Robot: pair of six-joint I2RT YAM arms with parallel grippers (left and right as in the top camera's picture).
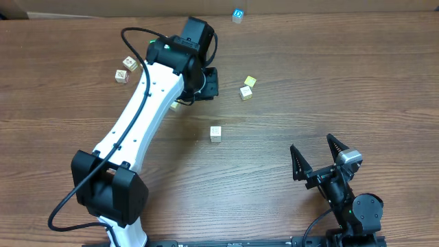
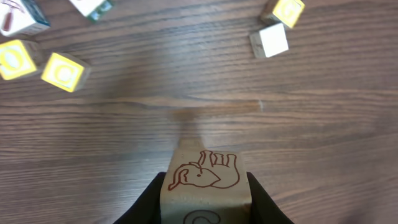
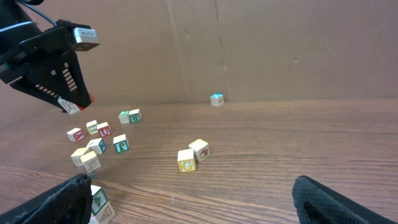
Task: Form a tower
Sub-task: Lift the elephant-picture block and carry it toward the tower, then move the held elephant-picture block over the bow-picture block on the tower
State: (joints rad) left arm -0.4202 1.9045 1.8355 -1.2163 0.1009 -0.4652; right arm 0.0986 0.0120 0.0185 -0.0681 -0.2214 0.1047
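My left gripper (image 2: 206, 194) is shut on a pale wooden cube (image 2: 205, 171) with a red elephant drawn on its top face. From the right wrist view that cube (image 3: 70, 106) hangs above the table in the left gripper (image 3: 65, 93). Overhead, the left gripper (image 1: 206, 84) reaches over the far middle of the table. My right gripper (image 1: 312, 145) stands open and holds nothing at the near right, its fingers (image 3: 336, 202) wide apart. The tower stands mid-table, two cubes high; the other cubes I see lie singly.
Two yellow-faced cubes (image 2: 62, 70) lie at the left wrist view's top left. A pale cube (image 2: 269, 40) and a yellow one (image 2: 288, 9) lie top right. A stack of two cubes stands mid-table. A blue-marked cube (image 1: 237, 15) rests by the cardboard wall (image 3: 280, 50).
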